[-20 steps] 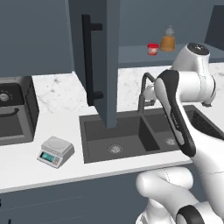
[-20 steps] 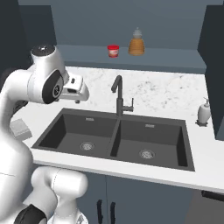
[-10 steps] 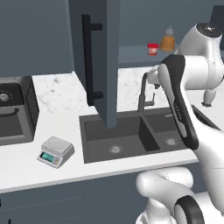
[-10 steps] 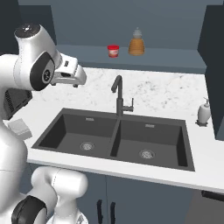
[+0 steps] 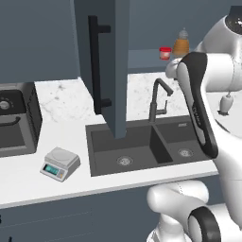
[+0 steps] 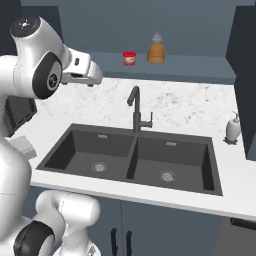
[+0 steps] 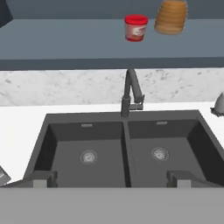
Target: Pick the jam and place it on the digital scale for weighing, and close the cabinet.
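The jam (image 7: 135, 27) is a small red-lidded jar on the open cabinet's lower shelf (image 6: 195, 67), left of an orange bottle (image 7: 171, 16); it also shows at the back in both base views (image 5: 164, 53) (image 6: 129, 58). My gripper (image 7: 111, 179) is open, with nothing between its fingers. It hangs above the sink, well in front of the jar and below it. The digital scale (image 5: 60, 163) sits on the counter's front left, by the sink. The cabinet door (image 5: 113, 71) with its black bar handle (image 5: 94, 66) stands swung out over the counter.
A dark double sink (image 6: 132, 157) with a black faucet (image 6: 136, 107) lies below my hand. A soap dispenser (image 6: 232, 129) stands on the counter to the right. A black appliance (image 5: 14, 118) is at the far left. Another cabinet door (image 6: 246, 75) stands open on the right.
My arm has risen and the hand has lifted toward shelf height. The jaws have opened slightly wider. Jam, scale and cabinet door have not moved.
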